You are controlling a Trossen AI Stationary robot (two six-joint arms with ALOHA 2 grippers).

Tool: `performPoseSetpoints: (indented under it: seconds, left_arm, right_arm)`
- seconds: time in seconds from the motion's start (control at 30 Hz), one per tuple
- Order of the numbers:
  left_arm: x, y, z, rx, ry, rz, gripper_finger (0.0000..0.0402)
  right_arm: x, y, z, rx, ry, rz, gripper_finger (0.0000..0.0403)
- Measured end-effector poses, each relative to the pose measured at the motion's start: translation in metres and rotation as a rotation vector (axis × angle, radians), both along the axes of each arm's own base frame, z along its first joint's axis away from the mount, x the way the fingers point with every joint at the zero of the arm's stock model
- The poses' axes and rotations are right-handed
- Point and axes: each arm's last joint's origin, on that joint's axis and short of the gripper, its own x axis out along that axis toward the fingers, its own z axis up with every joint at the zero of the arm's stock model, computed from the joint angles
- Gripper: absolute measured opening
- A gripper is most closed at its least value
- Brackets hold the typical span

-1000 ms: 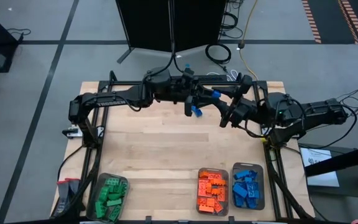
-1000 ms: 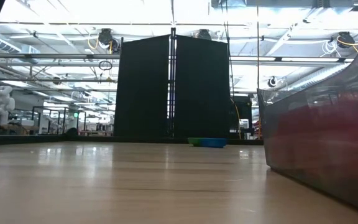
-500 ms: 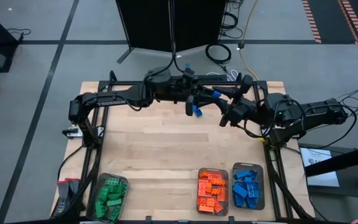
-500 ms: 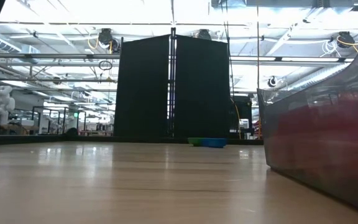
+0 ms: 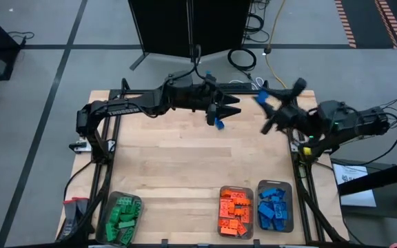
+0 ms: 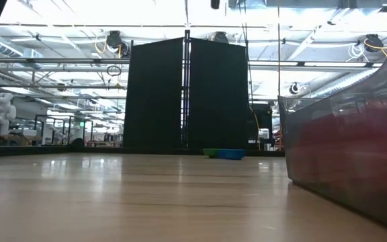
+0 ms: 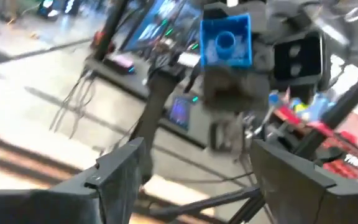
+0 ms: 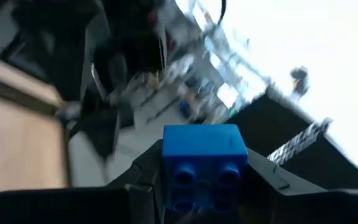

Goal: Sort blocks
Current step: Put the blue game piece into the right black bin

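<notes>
My right gripper point(image 5: 264, 100) hangs above the table's far right part, shut on one blue block point(image 8: 204, 158). In the high view that block point(image 5: 260, 96) shows as a blue spot at its fingers. My left gripper point(image 5: 234, 105) is high over the table's far middle, open and empty, its fingers point(image 7: 120, 171) wide apart. It points at the right gripper and the blue block point(image 7: 226, 40) held there. The other blocks lie sorted in three clear trays at the near edge: green point(image 5: 121, 219), orange point(image 5: 234, 211), blue point(image 5: 275, 207). My right gripper pinches the blue block by two opposite side walls point(image 8: 166, 165), one finger point(image 8: 143, 180) on each. The block is lifted clear, high above the table. Its face with round studs or sockets point(image 8: 182, 177) points back toward the wrist camera.
The bare wooden table top point(image 5: 178, 165) spreads between the arms and the trays. In the low view a clear tray wall point(image 6: 348, 154) stands close on the right. A small green and blue thing point(image 6: 224, 153) lies far off at the table's back.
My right gripper has pulled away from the left gripper toward the table's right edge and turned about its wrist, taking the blue block along. The two grippers, close together a second ago, now stand apart. The left arm has stayed nearly in place.
</notes>
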Motion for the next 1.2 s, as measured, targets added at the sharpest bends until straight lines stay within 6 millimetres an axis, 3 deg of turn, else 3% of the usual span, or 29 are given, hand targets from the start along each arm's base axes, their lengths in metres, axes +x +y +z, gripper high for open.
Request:
performPoseSetpoints:
  seconds: [0.13, 0.3, 0.43, 0.57, 0.9, 1.2]
  left_arm:
    - [-0.007, 0.013, -0.008, -0.009, 0.115, 0.038, 0.0293]
    - [-0.011, 0.026, -0.020, 0.002, 0.241, 0.096, 0.0294]
    - [-0.012, 0.030, -0.025, 0.060, 0.282, 0.148, 0.0294]
    - [-0.011, 0.032, -0.032, 0.074, 0.332, 0.157, 0.0295]
    - [-0.003, 0.031, -0.057, 0.077, 0.465, 0.136, 0.0295]
    - [0.001, 0.026, -0.064, 0.106, 0.493, 0.114, 0.0295]
  right_arm:
    - [-0.032, 0.006, -0.020, 0.228, 0.074, 0.024, 0.0119]
    - [-0.067, 0.009, -0.055, 0.755, 0.148, 0.154, 0.0119]
    - [-0.086, 0.009, -0.076, 1.084, 0.357, 0.143, 0.0119]
    - [-0.082, 0.020, -0.098, 1.282, 0.506, 0.162, 0.0119]
    - [-0.059, 0.067, -0.187, 1.531, 0.783, 0.289, 0.0119]
    - [-0.052, 0.104, -0.218, 1.572, 0.910, 0.209, 0.0119]
